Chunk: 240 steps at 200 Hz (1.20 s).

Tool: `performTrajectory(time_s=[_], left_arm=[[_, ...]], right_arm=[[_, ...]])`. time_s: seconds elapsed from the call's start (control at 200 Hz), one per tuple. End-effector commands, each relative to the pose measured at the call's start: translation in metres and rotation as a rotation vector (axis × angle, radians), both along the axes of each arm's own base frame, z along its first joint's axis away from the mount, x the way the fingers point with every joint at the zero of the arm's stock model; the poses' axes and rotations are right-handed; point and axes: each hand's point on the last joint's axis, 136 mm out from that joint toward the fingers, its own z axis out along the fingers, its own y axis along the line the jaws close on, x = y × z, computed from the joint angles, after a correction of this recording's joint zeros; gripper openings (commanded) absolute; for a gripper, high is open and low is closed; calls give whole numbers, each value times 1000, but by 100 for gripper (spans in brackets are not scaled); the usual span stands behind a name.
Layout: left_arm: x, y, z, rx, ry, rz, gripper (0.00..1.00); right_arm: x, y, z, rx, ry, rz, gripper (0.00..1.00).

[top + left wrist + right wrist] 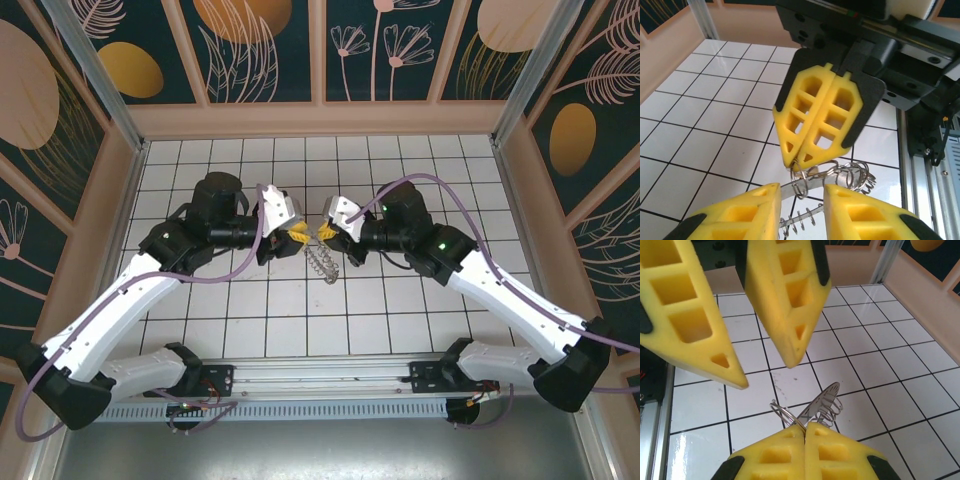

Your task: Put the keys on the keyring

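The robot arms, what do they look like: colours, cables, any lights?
The left arm and right arm have white link shells with black joint housings. A thin purple cable loops along each. The left gripper and right gripper carry wedge-shaped yellow fingers with rectangular cut-outs, backed by black plates. A small green light glows on the right arm.

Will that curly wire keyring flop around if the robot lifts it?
Probably floppy: the keyring dangles in loose loops from the shut right end effector. It is likely light, since a fingertip pinch alone holds it. The thin, smooth wire might slip out.
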Motion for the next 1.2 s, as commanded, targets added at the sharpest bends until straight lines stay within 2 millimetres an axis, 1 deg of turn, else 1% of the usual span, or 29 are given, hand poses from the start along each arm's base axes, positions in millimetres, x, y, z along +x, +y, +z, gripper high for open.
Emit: performTrajectory(time_s=[0.0,0.21,0.36,0.415,0.47,0.601,0.731,0.816,1.006,1.056,1.116,1.176,1.181,1.196], left_arm=[[6,-8,-1,-7,-24,8,28],[11,-19,-20,47,0,23,29],[21,-18,-24,55,-4,74,28],[24,-18,-23,52,-8,89,25],[26,-18,-22,48,-11,98,20],[28,-19,-21,36,-9,106,0],[29,-17,-21,25,-14,127,0],[31,-17,-16,-9,-21,148,0],[25,-23,14,-205,-54,132,0],[22,-24,22,-251,-65,117,0],[15,-26,29,-297,-69,79,0],[9,-28,42,-348,-80,45,0],[9,-28,37,-343,-73,45,0],[8,-28,34,-344,-66,43,0]], right_arm=[[4,2,24,30,-67,-10,0],[10,5,21,26,-65,-33,0],[9,4,21,31,-68,-32,0],[8,3,22,35,-71,-30,0],[6,3,21,36,-71,-25,0],[4,2,23,37,-79,-25,0],[5,0,21,26,-86,-35,0],[4,0,21,30,-88,-34,0],[-1,0,18,61,-72,-23,0],[-4,-1,19,72,-65,-17,0],[-7,-1,20,83,-61,-11,4],[-8,-2,20,90,-60,-8,6],[-8,-2,21,91,-61,-9,6],[-8,-2,20,91,-59,-10,6]])
